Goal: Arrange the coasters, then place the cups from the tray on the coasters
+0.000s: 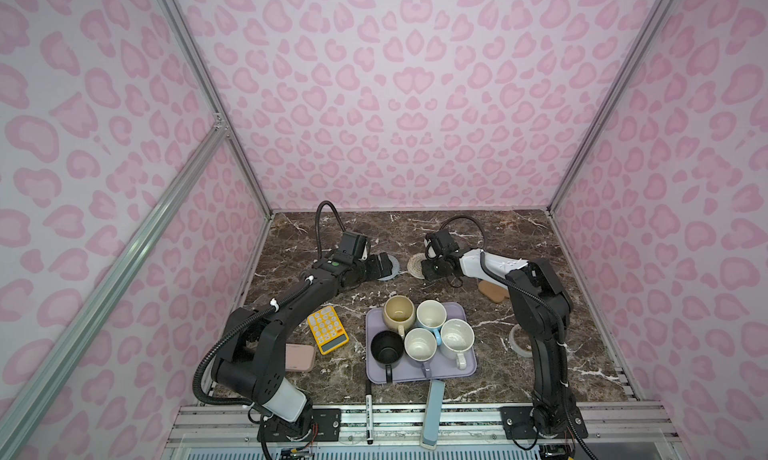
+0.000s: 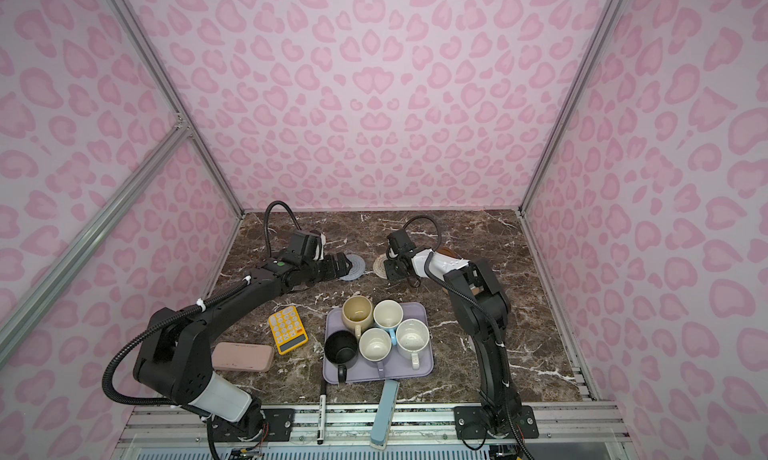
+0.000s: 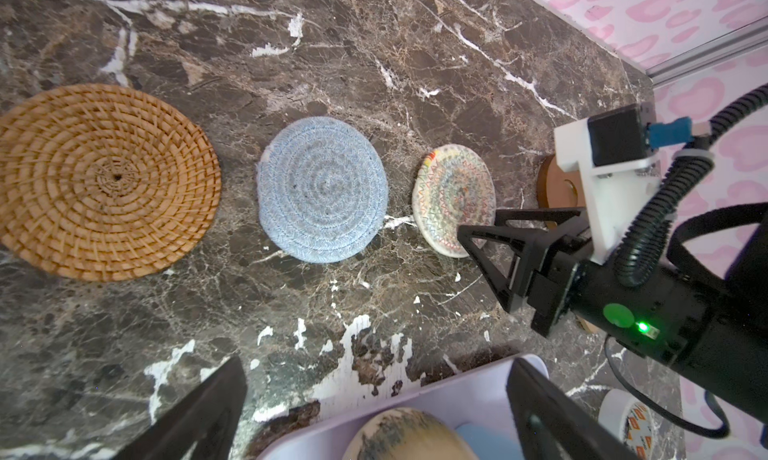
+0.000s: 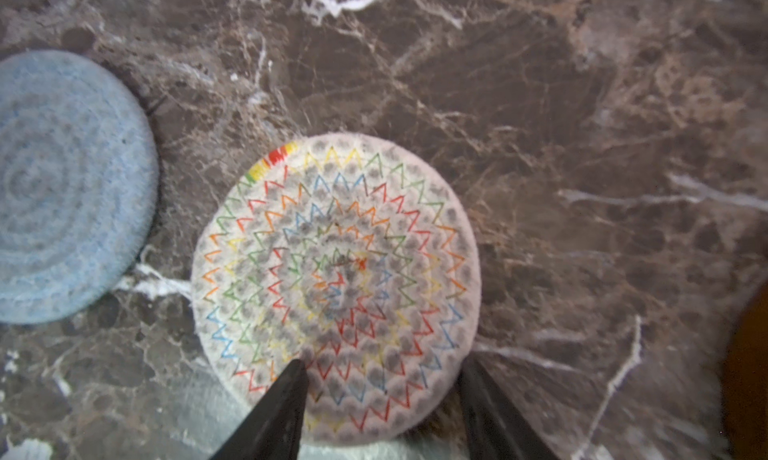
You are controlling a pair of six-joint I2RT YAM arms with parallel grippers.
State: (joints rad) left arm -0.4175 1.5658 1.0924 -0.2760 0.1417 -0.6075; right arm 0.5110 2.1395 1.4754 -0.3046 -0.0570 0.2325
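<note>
Close up, round cream coaster (image 4: 334, 287), rainbow zigzags

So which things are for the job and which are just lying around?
Job: orange woven coaster, grey-blue woven coaster, cream woven coaster, brown coaster, cork paw coaster, beige mug, light blue mug, black mug, lavender mug, speckled mug, lavender tray.
Lying about: yellow calculator, pink case, black marker, tape roll, blue box.

The tabletop (image 3: 374, 42) looks like smooth brown stone. The orange mat (image 3: 104, 181) is rough woven straw. The blue mat (image 3: 322, 189) and cream mat (image 4: 336, 270) are woven cloth.
</note>
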